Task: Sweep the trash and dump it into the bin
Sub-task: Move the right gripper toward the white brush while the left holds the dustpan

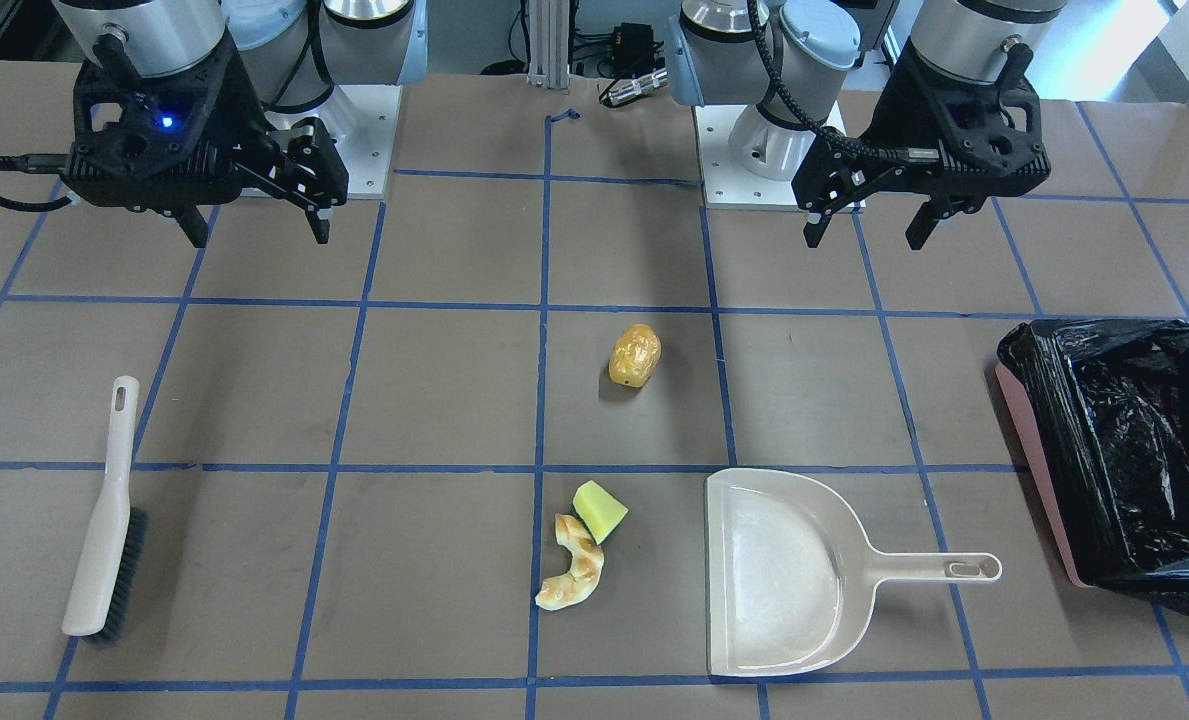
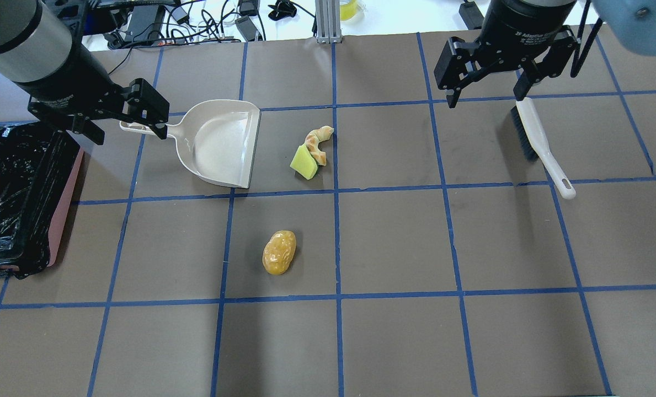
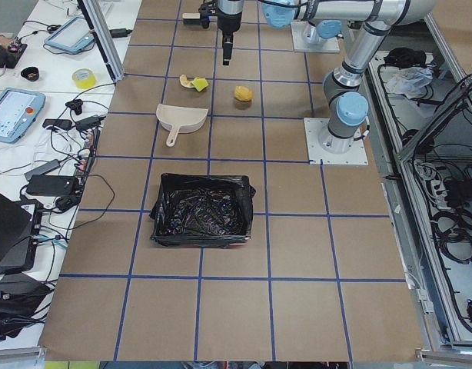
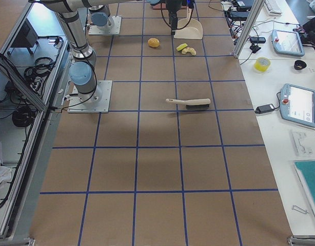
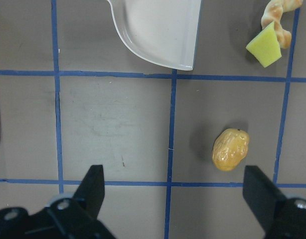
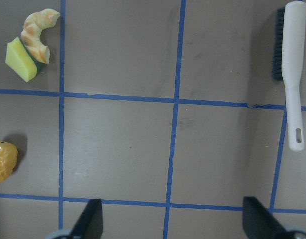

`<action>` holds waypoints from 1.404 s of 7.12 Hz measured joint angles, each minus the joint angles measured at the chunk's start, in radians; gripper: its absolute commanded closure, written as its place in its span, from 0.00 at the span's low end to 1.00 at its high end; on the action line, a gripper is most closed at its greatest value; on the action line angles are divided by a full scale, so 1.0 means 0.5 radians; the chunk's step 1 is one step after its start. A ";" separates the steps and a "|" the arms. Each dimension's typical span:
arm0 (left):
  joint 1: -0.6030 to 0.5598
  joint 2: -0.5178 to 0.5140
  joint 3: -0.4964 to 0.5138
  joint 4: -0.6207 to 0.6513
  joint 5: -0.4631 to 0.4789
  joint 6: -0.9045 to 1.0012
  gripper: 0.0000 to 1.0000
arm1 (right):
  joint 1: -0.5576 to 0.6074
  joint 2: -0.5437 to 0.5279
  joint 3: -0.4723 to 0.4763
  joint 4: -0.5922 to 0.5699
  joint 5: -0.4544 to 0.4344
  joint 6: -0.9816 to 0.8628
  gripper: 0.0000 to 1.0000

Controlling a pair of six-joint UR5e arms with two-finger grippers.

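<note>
The trash lies mid-table: a golden-brown lump, and a yellow-green wedge touching a tan croissant. The pink bin with its black bag stands at the table's end on my left side. My left gripper is open and empty, held above the table near the dustpan handle and the bin. My right gripper is open and empty, held above bare table, nearer the brush's handle end. The left wrist view shows the lump beyond the open fingers.
A beige dustpan lies flat next to the wedge and croissant, its mouth toward them and its handle toward the bin. A white hand brush with dark bristles lies on my right side. Blue tape lines grid the brown table.
</note>
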 measured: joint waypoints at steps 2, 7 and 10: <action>0.000 0.000 0.005 0.000 -0.005 -0.002 0.00 | -0.007 0.002 0.011 -0.003 0.000 0.000 0.00; 0.010 0.004 0.006 -0.003 -0.004 0.002 0.00 | -0.014 0.063 0.013 -0.004 -0.058 0.009 0.00; 0.009 0.000 0.012 -0.001 -0.004 0.002 0.00 | -0.225 0.354 0.039 -0.168 -0.092 -0.235 0.00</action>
